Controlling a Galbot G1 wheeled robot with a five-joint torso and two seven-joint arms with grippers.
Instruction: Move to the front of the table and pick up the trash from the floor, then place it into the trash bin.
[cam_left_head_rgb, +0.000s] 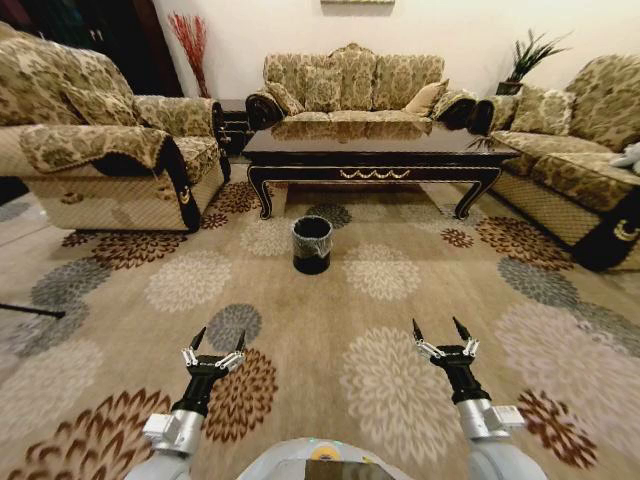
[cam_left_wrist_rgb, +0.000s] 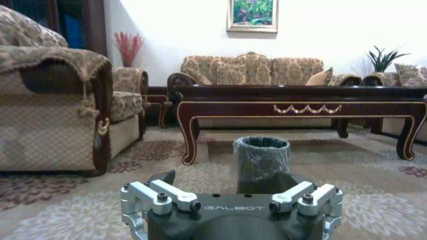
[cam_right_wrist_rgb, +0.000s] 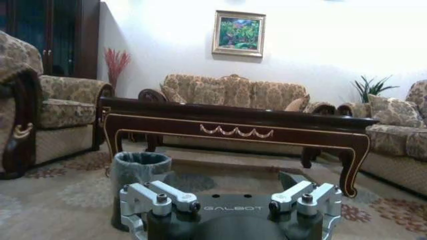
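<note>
The dark brown table (cam_left_head_rgb: 375, 160) with gold scroll trim stands ahead, in the middle of the sofas. On the flower-patterned floor (cam_left_head_rgb: 385, 400) in front of it sits the small black trash bin (cam_left_head_rgb: 312, 244), with a plastic liner over its rim. Both wrist views look level at the trash bin (cam_left_wrist_rgb: 261, 157) (cam_right_wrist_rgb: 140, 172) and the table (cam_left_wrist_rgb: 300, 107) (cam_right_wrist_rgb: 233, 127) behind it. My left gripper (cam_left_head_rgb: 221, 336) and right gripper (cam_left_head_rgb: 437, 326) hang low over the carpet well short of the bin, both open and empty. The trash is out of view.
A patterned armchair (cam_left_head_rgb: 100, 140) flanks the table on the left. A sofa (cam_left_head_rgb: 350, 85) stands behind it and another sofa (cam_left_head_rgb: 580, 150) to the right. A thin black rod (cam_left_head_rgb: 30, 311) lies at the left edge. Open carpet stretches between me and the bin.
</note>
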